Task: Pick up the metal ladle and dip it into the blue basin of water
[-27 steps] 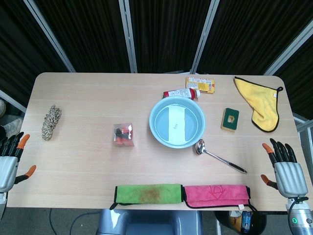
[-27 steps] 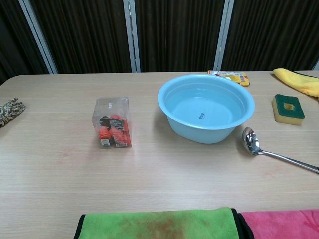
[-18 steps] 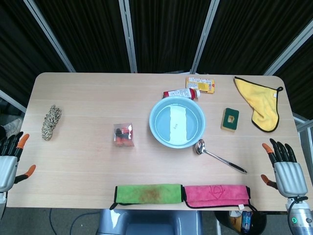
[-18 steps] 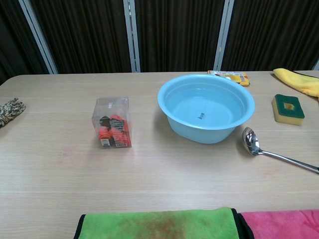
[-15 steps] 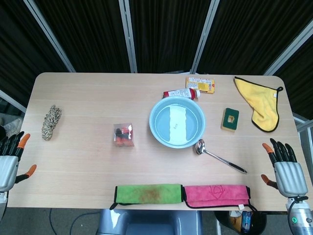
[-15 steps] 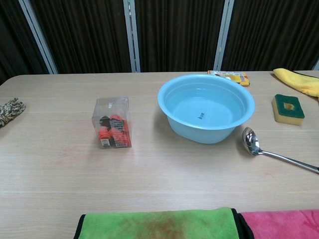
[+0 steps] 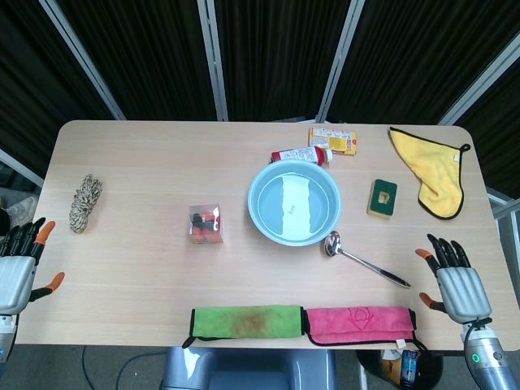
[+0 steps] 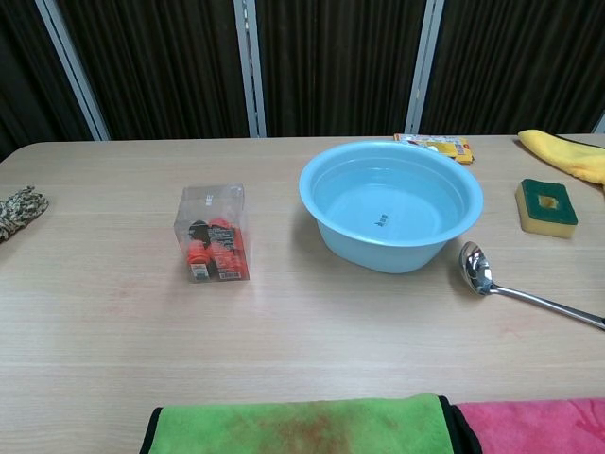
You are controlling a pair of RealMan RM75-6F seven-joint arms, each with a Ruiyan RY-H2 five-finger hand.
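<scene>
Metal ladle point(image 7: 364, 262) on table beside blue basin point(image 7: 294, 202), right hand point(image 7: 456, 286) spread, empty, apart from handle

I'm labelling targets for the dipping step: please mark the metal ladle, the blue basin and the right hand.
shiny metal ladle point(image 7: 332, 243), head view, on its bowl
round blue plastic basin point(image 8: 317, 171), chest view, on its rim
right hand point(image 7: 457, 288), head view, on its back

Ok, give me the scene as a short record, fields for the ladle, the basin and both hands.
ladle: metal ladle flat on the table, bowl end beside the basin, handle toward the right hand
basin: blue basin holding water, mid-table
left hand: left hand open, at the table's left edge
right hand: right hand open, right of the ladle, not touching it
</scene>
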